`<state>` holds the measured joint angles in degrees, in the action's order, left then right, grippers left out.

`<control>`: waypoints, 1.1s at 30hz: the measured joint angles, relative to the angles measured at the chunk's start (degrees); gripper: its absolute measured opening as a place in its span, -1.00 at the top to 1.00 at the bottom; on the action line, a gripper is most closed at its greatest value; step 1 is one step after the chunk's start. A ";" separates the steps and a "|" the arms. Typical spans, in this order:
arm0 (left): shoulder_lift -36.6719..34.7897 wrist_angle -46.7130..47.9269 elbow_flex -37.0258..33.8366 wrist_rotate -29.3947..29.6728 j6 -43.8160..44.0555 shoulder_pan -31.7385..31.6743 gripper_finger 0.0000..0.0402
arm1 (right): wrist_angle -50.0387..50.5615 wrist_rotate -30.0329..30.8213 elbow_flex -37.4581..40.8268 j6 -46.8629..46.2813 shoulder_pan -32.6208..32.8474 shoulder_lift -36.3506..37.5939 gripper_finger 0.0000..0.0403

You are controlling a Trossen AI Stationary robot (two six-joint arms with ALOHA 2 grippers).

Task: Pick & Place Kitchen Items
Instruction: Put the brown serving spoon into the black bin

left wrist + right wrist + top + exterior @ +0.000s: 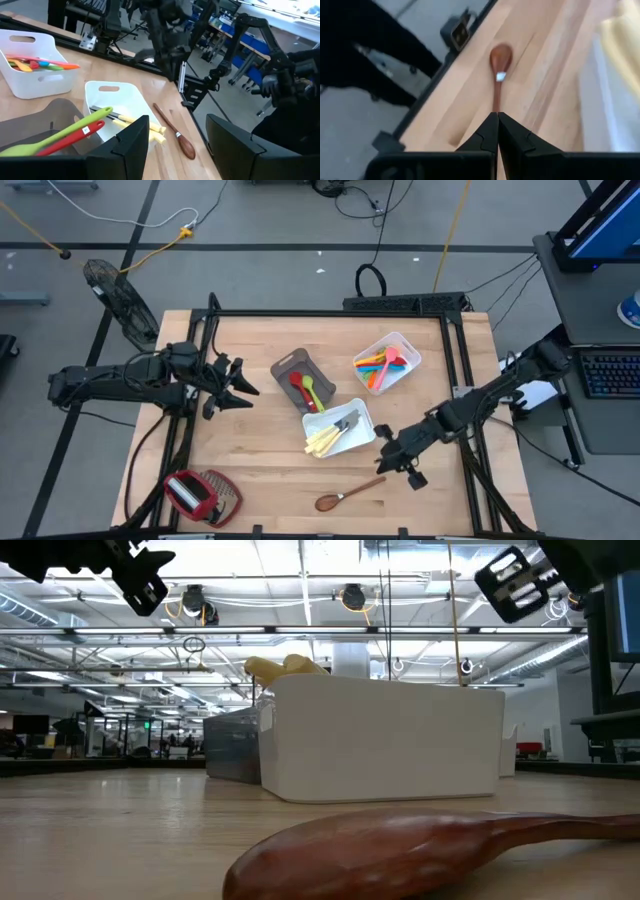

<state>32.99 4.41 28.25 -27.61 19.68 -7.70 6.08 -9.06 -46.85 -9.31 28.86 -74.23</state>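
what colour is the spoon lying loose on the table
Brown wood, the wooden spoon shows best in the right wrist view.

White trays (403,345), grey bin (283,369), red gadget (190,494)

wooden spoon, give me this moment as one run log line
wooden spoon: loose on table near front edge | right gripper: shut, above handle end | left gripper: open, idle beside grey bin

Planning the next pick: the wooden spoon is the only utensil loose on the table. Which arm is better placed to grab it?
Right. The right gripper, fingers shut, hangs just beside the wooden spoon's handle; the left gripper hovers open far across the table.
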 joint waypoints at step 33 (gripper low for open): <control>0.00 -0.01 0.00 0.73 4.26 0.00 -0.01 | -2.47 -5.77 -1.73 2.38 1.51 -12.73 0.32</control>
<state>32.99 4.40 28.25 -26.87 23.94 -7.70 3.62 -14.83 -48.58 -6.92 30.37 -86.96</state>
